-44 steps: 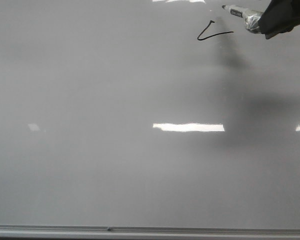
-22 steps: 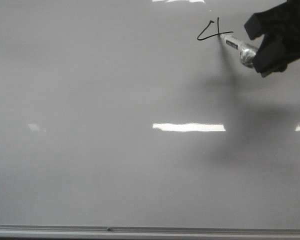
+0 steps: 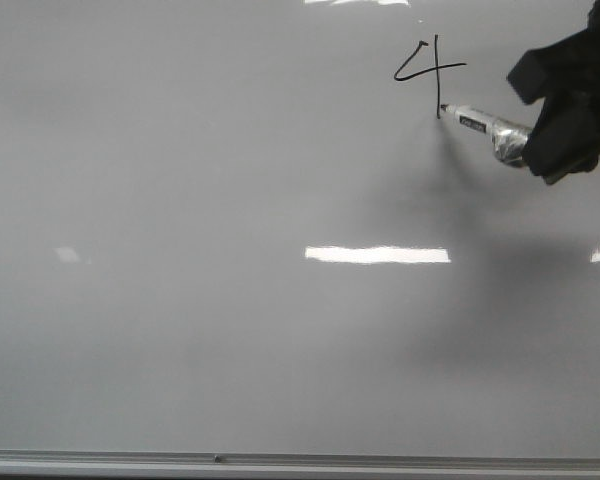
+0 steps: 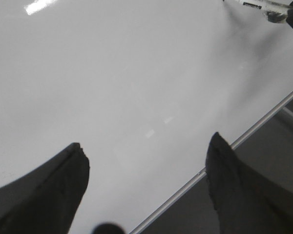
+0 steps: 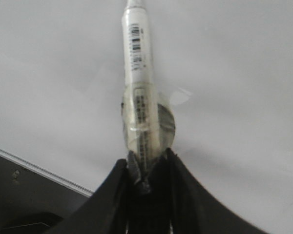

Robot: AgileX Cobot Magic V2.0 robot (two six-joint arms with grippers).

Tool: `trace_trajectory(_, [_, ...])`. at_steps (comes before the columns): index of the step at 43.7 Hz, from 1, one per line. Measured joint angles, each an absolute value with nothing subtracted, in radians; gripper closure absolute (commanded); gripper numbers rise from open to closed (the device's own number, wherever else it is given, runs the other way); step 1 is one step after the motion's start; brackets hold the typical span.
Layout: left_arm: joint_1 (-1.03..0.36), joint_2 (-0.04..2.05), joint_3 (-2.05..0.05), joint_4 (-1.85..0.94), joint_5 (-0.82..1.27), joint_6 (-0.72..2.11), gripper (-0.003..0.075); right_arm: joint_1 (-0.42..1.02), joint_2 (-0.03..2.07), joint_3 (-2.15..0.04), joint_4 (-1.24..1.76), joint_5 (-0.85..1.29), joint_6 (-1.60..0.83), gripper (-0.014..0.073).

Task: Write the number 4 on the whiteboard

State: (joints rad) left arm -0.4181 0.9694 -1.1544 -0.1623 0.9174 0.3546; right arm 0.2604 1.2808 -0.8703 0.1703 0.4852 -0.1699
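The whiteboard [image 3: 230,300] fills the front view, with its grey frame strip [image 3: 300,463] along the lower edge. A small black number 4 [image 3: 430,72] stands at the upper right of the board. My right gripper [image 3: 540,135] is shut on a white marker [image 3: 475,124] whose black tip touches the bottom of the 4's vertical stroke. The marker [image 5: 138,63] and shut right gripper [image 5: 146,163] also show in the right wrist view. My left gripper [image 4: 146,161] is open and empty over the board's edge [image 4: 219,158]. The marker [image 4: 261,4] shows far off in the left wrist view.
Bright rectangular light reflections [image 3: 377,254] lie across the middle of the board. The right arm casts a dark shadow [image 3: 500,230] below the marker. Beyond the board's frame lies a dark surface [image 4: 263,161].
The right gripper has drawn the vertical stroke downward: a second ago only the angled and horizontal strokes existed. The marker tip has moved from above the figure to its bottom.
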Motion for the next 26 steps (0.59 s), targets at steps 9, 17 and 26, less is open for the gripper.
trace_trajectory(9, [-0.418,0.969,-1.154,-0.180,0.902,0.396,0.0227,0.260,1.066,-0.870,0.170,0.673,-0.243,0.0662])
trace_trajectory(17, [-0.486,0.969,-1.154,-0.295,0.916,0.573,0.0227,0.260,0.916,-0.870,0.255,0.919,-0.490,0.0662])
trace_trajectory(26, [-0.634,1.008,-1.154,-0.373,0.916,0.737,0.0227,0.260,0.871,-0.870,0.495,1.091,-0.860,0.0662])
